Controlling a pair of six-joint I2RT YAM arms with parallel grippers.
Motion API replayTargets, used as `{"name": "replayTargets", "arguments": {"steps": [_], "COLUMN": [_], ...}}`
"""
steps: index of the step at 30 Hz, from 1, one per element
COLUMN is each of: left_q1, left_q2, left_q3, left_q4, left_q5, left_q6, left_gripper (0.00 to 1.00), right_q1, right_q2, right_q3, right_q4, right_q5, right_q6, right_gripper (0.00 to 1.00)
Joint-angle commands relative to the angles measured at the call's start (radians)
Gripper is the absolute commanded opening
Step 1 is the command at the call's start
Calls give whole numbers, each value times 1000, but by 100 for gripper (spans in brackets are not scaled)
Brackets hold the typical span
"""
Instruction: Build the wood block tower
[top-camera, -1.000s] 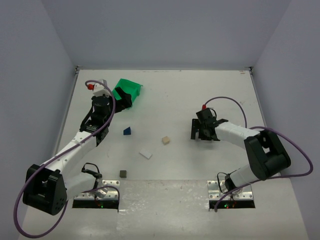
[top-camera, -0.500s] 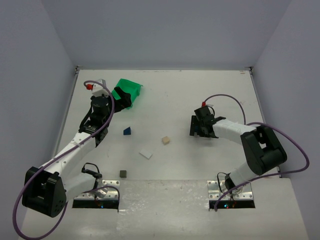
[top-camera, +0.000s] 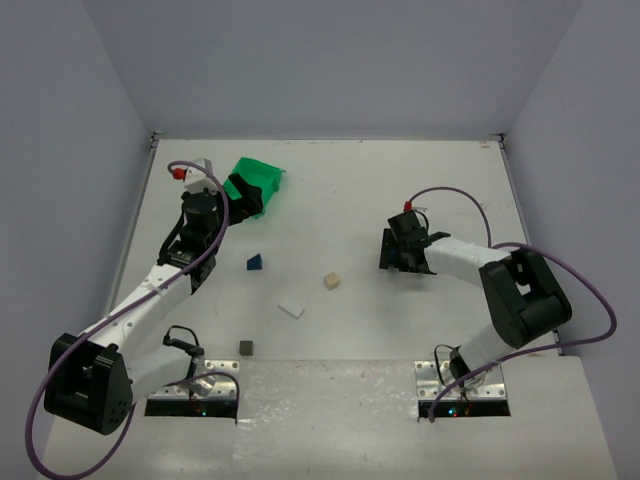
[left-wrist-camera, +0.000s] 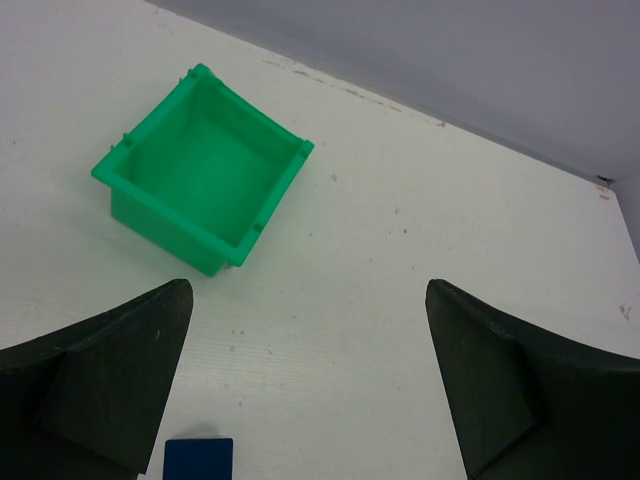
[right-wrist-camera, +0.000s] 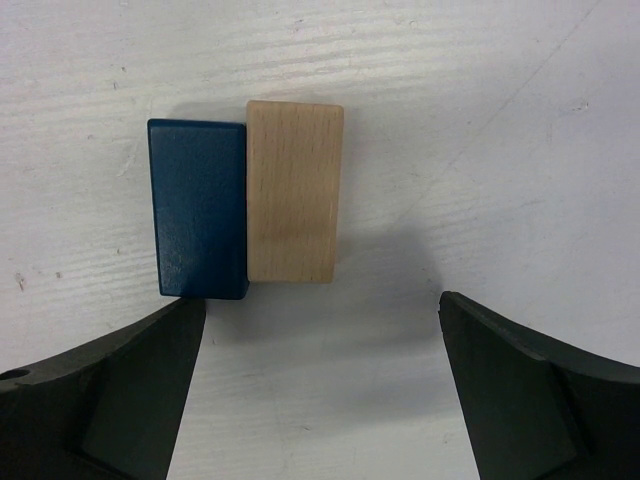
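Observation:
In the right wrist view a blue block and a tan block lie flat side by side, touching, on the white table: the wood block tower's pieces. My right gripper is open just short of them, holding nothing. From above, this gripper covers both. Loose pieces lie mid-table: blue wedge, tan cube, white slab, dark cube. My left gripper is open and empty by the green bin, with the blue wedge at the near edge of its view.
The green plastic bin stands at the back left and looks empty in the left wrist view. Grey walls close the table on three sides. A purple cable loops off each arm.
My right gripper has shifted slightly left and toward the back, over the blue and tan blocks. The left arm has hardly moved. Both grippers stay open.

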Motion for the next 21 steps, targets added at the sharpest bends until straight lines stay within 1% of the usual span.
{"name": "replayTargets", "arguments": {"steps": [1,14,17,21], "left_q1": [-10,-12,-12,-13], "left_q2": [-16,-18,-19,-22], "left_q3": [22,22,22,22], "left_q4": [47,45,45,43], "left_q5": [5,3,4,3], "left_q6": [2,1,2,2], "left_gripper": [100,100,100,100], "right_q1": [0,1,0,6], "right_q2": [27,12,-3,-64], "right_q3": [19,14,5,-14], "right_q4": [-20,-20,-15,-11], "right_q5": [51,46,13,-29], "right_q6": [6,3,-7,-23], "right_gripper": [99,99,99,99]}}
